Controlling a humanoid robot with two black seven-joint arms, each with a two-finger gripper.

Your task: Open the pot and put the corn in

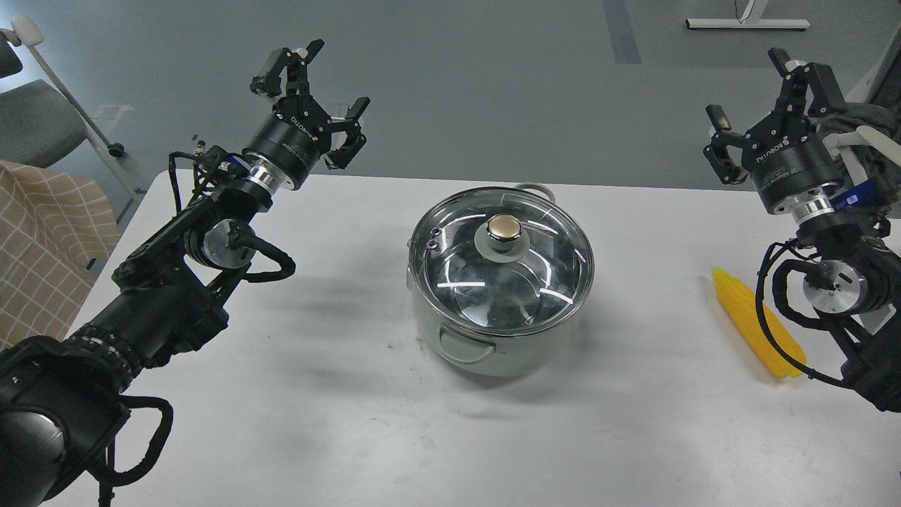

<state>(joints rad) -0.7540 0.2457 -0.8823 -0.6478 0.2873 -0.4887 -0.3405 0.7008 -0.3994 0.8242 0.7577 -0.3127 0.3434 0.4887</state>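
The pale mint-green pot (493,348) stands in the middle of the white table (338,422). A round glass lid (501,271) with a gold knob (505,227) sits on it. The yellow corn (754,322) lies on the table at the right, partly behind my right arm's cable. My left gripper (313,88) is open and empty, raised over the table's far left edge, well left of the pot. My right gripper (759,95) is open and empty, raised at the far right, above and behind the corn.
A grey chair (35,120) and a checked cloth (42,239) are off the table's left side. Grey cloth (862,120) lies behind my right gripper. A desk foot (746,23) stands on the floor far back.
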